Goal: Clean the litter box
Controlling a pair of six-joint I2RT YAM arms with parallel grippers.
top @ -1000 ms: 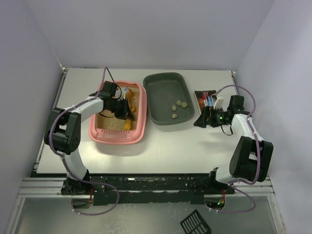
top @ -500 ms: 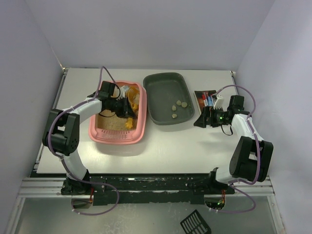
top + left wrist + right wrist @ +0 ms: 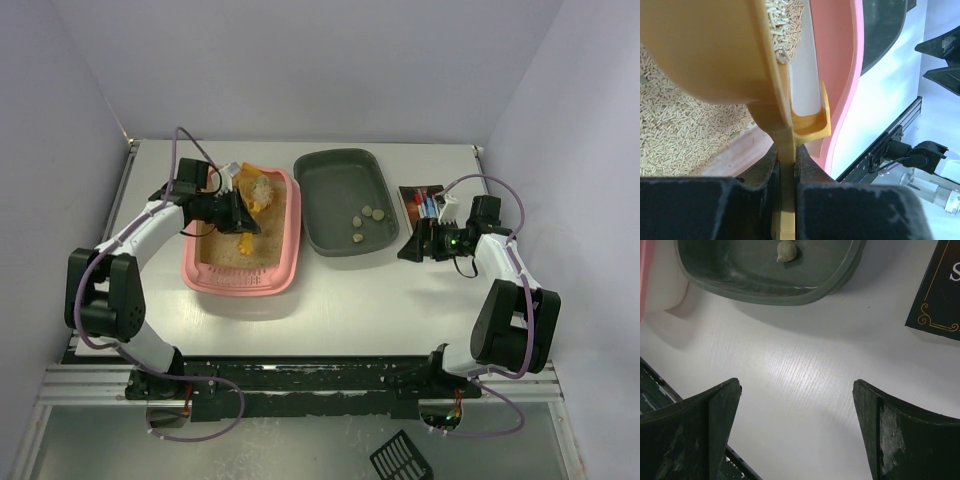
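Top view: bright and even, soft light from overhead, with only a faint grey shadow on the table (image 3: 400, 290) along the lower edge of the litter box (image 3: 240, 283). Left wrist view: the yellow scoop (image 3: 700, 45) fills the upper left, close and soft-focused. The table at right is blown out white, and the left gripper (image 3: 786, 165) sinks into black. Right wrist view: a broad sheen across the centre and a soft shadow under the grey tray (image 3: 765, 287), with the right gripper (image 3: 796, 385) dark in the lower corners.

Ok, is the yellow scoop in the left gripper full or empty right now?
Full: the scoop carries a pale clump above the litter box, and the left wrist view shows litter pellets lying in it.
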